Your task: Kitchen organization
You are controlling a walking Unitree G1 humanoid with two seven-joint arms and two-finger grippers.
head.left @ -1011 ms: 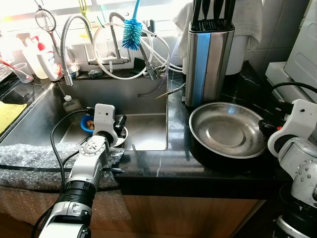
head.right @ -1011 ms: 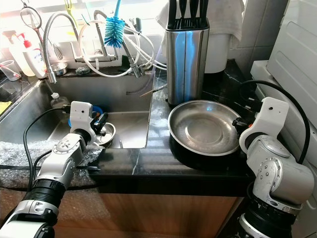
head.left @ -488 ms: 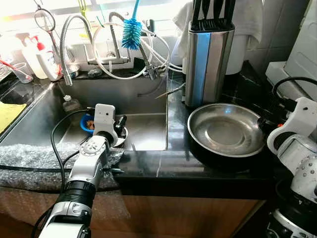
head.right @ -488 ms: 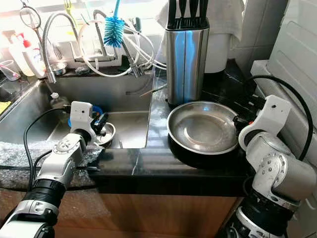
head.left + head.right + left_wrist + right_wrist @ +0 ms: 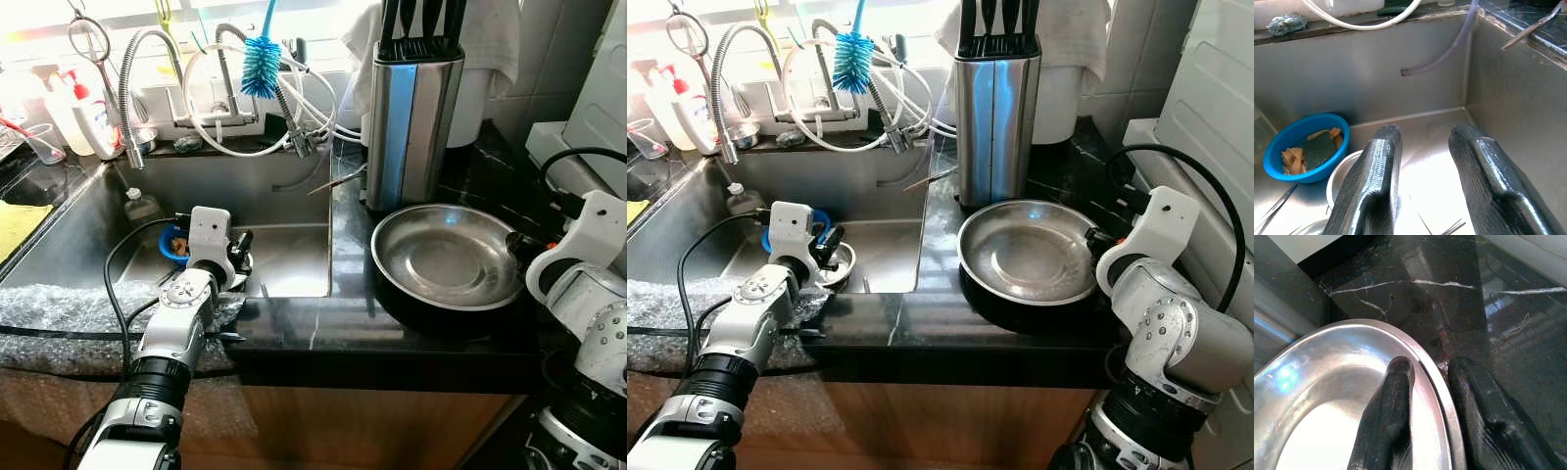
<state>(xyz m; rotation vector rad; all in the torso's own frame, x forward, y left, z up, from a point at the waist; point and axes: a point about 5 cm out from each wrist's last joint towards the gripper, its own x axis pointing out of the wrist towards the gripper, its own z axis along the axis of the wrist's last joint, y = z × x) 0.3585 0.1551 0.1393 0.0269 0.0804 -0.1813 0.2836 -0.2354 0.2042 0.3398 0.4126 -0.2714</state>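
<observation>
A round steel plate (image 5: 446, 257) rests on a black pan (image 5: 441, 321) on the dark marble counter, right of the sink. My right gripper (image 5: 1430, 364) is at the plate's right edge. It is open, one finger over the plate (image 5: 1327, 396) and the other outside, with the rim running between them. My left gripper (image 5: 1422, 132) is open and holds nothing, hovering inside the steel sink (image 5: 294, 250). Just beyond it in the sink are a blue bowl (image 5: 1283, 147) holding a green sponge and scraps, and a small steel bowl (image 5: 1337, 171).
A tall steel knife block (image 5: 411, 108) stands behind the plate. A coiled faucet (image 5: 132, 88), a blue bottle brush (image 5: 260, 64) and white hoses hang over the sink's back. A soap bottle (image 5: 88, 113) stands far left. Bubble wrap (image 5: 59, 313) covers the front counter edge.
My right gripper has stayed at the plate's rim. The left gripper has barely shifted. The camera view has not moved.
</observation>
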